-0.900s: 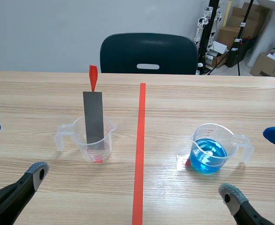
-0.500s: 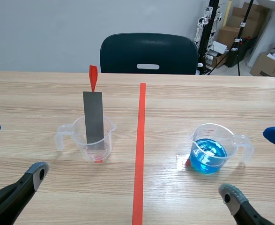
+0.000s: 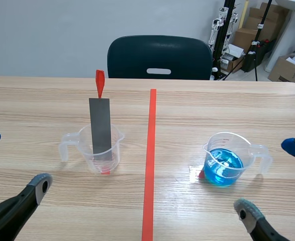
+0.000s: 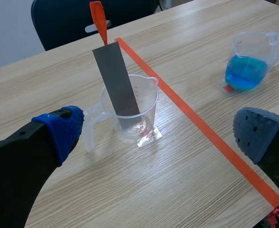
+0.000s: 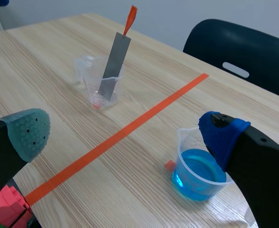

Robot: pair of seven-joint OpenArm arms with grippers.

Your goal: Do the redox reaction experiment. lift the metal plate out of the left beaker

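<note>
A grey metal plate with a red tab on top stands upright in the clear left beaker. From the left wrist, the plate leans in the beaker ahead of my left gripper, which is open and holds nothing. A second beaker with blue liquid stands right of the tape line. My right gripper is open and empty, with the blue beaker just ahead of its right finger and the plate farther off. Both grippers sit low near the table's front edge in the scene view.
An orange-red tape line runs down the table's middle. A dark chair stands behind the far edge. Stands and cardboard boxes fill the back right of the room.
The right arm's finger has dropped slightly lower in the scene view. The beakers, the plate and the left arm have not moved.
</note>
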